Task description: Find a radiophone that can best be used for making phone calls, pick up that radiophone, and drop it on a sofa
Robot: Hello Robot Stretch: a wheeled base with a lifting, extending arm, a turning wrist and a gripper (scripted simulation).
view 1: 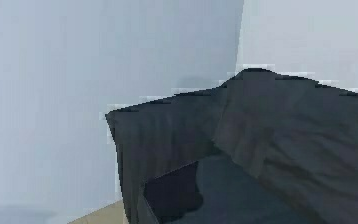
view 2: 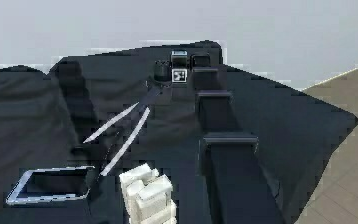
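A dark grey sofa (view 1: 277,130) stands against a pale wall, in the forward view's right half. In the arm side view the same dark sofa (view 2: 287,120) spreads under the arm (view 2: 222,130), which reaches out over its cushions. At the arm's far end sit the white marker squares (view 2: 179,64), with the gripper's dark body just left of them. Two thin pale fingers (view 2: 115,124) run down and left from it, ending near the radiophone. I cannot tell whether it holds anything. The radiophone lies at the lower left.
The flat radiophone with a pale frame and dark screen (view 2: 53,185) lies on the sofa at the arm side view's lower left. A white blocky object (view 2: 147,196) sits at the bottom edge. Tan floor (view 2: 342,85) shows to the right.
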